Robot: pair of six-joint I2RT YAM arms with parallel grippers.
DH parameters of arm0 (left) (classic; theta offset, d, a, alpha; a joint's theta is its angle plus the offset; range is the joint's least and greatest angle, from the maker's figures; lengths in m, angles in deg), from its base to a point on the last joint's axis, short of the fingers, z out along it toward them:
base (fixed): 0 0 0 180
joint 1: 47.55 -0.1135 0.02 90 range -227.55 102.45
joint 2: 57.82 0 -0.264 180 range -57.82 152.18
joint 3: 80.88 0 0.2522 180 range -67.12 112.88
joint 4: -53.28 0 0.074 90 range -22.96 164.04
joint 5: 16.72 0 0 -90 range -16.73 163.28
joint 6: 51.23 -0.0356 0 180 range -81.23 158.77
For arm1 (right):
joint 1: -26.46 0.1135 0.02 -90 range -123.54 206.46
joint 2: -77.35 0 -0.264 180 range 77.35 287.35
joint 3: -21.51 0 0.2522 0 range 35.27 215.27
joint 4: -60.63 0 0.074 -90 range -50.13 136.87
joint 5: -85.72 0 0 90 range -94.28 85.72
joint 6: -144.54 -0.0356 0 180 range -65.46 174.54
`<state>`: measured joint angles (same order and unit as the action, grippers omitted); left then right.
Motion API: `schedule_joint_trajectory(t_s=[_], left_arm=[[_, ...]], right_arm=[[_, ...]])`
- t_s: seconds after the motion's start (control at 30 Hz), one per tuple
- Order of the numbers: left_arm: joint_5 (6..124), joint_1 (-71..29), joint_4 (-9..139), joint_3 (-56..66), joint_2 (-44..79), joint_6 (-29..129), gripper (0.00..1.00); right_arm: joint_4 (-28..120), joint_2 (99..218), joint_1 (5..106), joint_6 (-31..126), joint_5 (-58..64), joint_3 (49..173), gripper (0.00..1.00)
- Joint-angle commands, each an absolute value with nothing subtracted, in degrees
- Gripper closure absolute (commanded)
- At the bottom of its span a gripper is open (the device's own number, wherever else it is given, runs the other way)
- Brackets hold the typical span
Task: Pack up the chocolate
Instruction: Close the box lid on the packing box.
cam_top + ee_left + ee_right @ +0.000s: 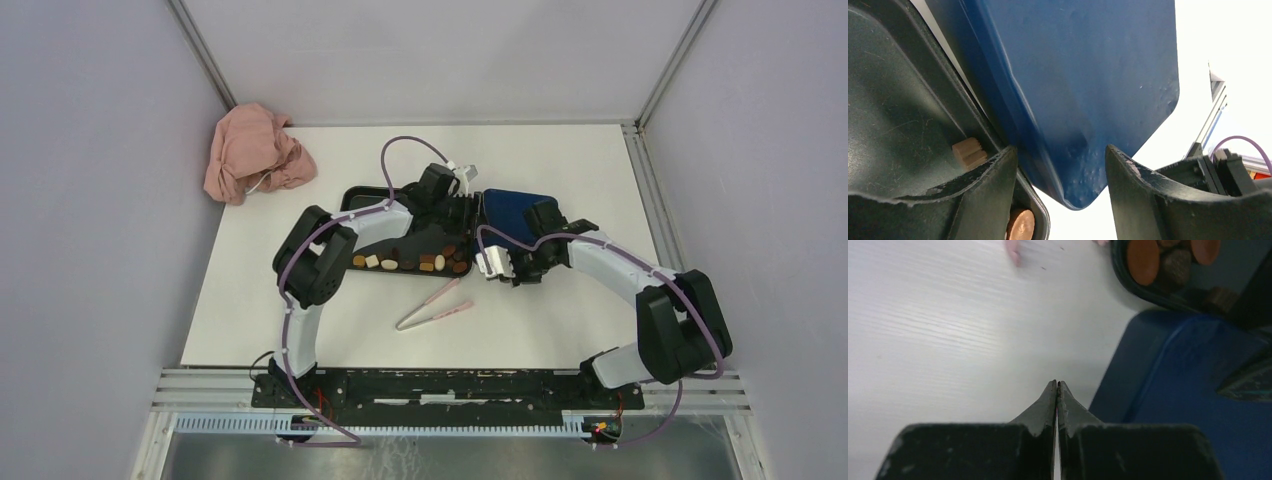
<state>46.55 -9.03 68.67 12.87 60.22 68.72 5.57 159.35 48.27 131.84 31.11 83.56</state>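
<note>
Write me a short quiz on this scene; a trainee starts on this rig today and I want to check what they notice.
1. True or false: the right claw is shut with nothing between its fingers.
2. Where do the pink tongs lie?
A. on the table, on the arm-base side of the tray
B. inside the tray
C. in the right claw
3. In a few words: what does the open left claw straddle?

Key
1. True.
2. A.
3. A corner of the blue box, which sits beside the tray.
</note>
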Motion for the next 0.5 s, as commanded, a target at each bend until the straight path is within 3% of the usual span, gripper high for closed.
schedule_joint_trajectory(t_s=[0.0,0.47], left_arm=[[44.9,-9.2,68.3,15.1,61.0,66.7,0.27],[44.4,-9.2,67.6,15.4,61.2,66.9,0.23]], right_arm=[[17.3,161.0,48.4,121.3,21.1,85.1,0.96],[25.5,158.1,48.1,112.0,15.1,84.0,0.93]])
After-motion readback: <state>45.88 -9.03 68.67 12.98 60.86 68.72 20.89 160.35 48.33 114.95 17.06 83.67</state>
